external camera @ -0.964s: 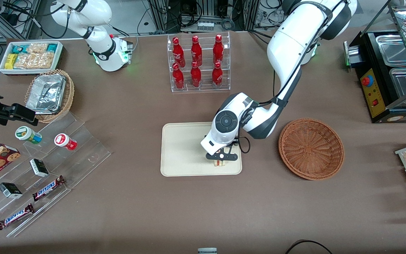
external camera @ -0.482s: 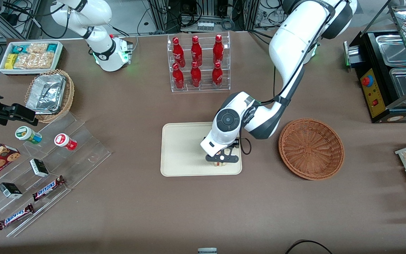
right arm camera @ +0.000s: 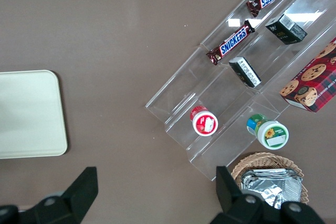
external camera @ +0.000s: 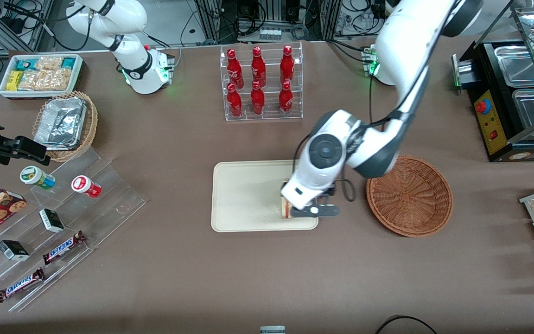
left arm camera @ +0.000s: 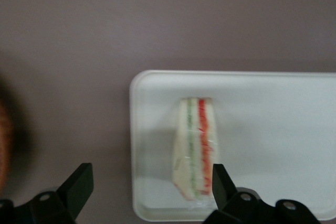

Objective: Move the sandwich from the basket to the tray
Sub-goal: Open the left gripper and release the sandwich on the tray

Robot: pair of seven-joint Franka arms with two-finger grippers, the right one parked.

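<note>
Released and spread wide, the left arm's gripper point(external camera: 314, 211) hangs above the basket-side edge of the tray point(external camera: 244, 195), holding nothing. Its two dark fingers point(left arm camera: 79, 184) stand well apart in the wrist view, with the sandwich point(left arm camera: 195, 148) below them and free of both.

That sandwich point(external camera: 286, 206) rests on the cream tray, near the end closest to the basket, red and green filling showing along its cut edge. It seems to stand on one edge rather than lie flat, though the front view partly hides it under the arm's wrist. The dark wicker basket point(external camera: 409, 195) sits beside the tray, toward the working arm's end of the table, with nothing visible inside.

Judging from this, the placing step looks done: the sandwich is out of the basket and on the tray. What remains is probably for the arm to lift clear without brushing the wedge and tipping it.
</note>
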